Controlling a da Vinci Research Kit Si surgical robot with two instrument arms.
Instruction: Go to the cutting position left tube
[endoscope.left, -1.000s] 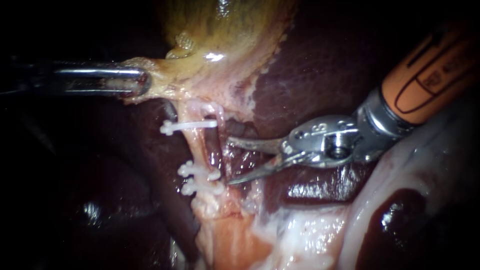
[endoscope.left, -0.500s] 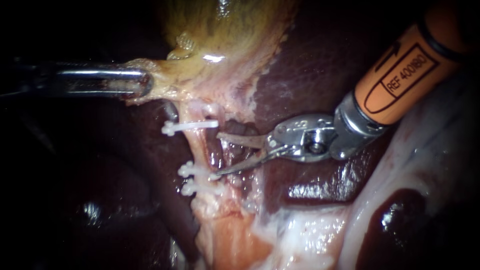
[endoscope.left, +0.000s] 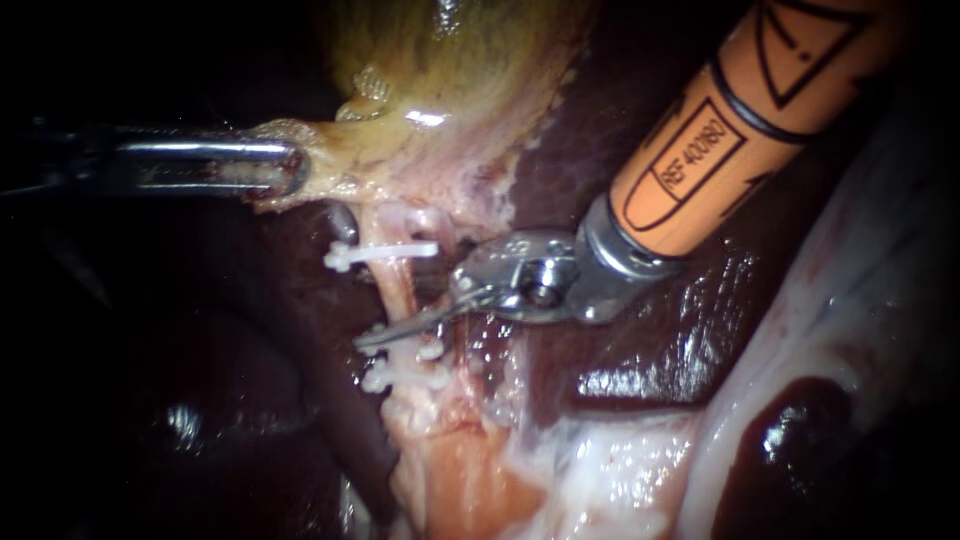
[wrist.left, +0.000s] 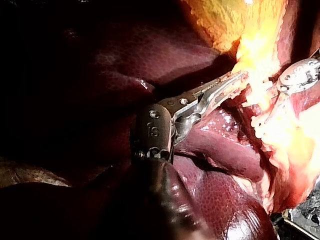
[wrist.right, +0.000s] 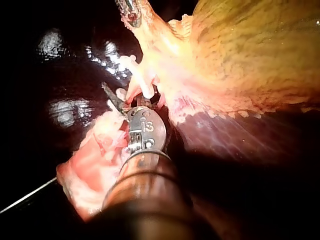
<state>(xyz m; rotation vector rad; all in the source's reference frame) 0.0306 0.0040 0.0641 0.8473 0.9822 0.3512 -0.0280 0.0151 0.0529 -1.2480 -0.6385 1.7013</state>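
1. Holding steady at the far left, my left instrument (endoscope.left: 285, 168) has not shifted over the last second. Its jaws stay closed on the pale lower edge of the gallbladder (endoscope.left: 450, 60) and draw it sideways, so the tissue below is stretched.
2. The left tube (endoscope.left: 398, 290) runs down from that edge. It is bare between the single upper clip (endoscope.left: 385, 250) and the pair of lower clips (endoscope.left: 405, 365). Tube and clips lie where they did against the liver (endoscope.left: 650, 330).
3. My right instrument (endoscope.left: 405, 322), which ends in two blades, is what moved. A second ago its tips stood just right of the tubes. Now one blade crosses in front of the left tube in the bare stretch, with its tip past the tube's far side and just above the lower clips.
4. The other blade is hidden behind the tube. The jaws read as open, with the tube between them and not yet squeezed. I judge the cutting position reached, or nearly so.
5. The right shaft comes down from the upper right. Its wrist is bent so that the blades lie almost level, dipping a little toward the tip and roughly square to the tube.
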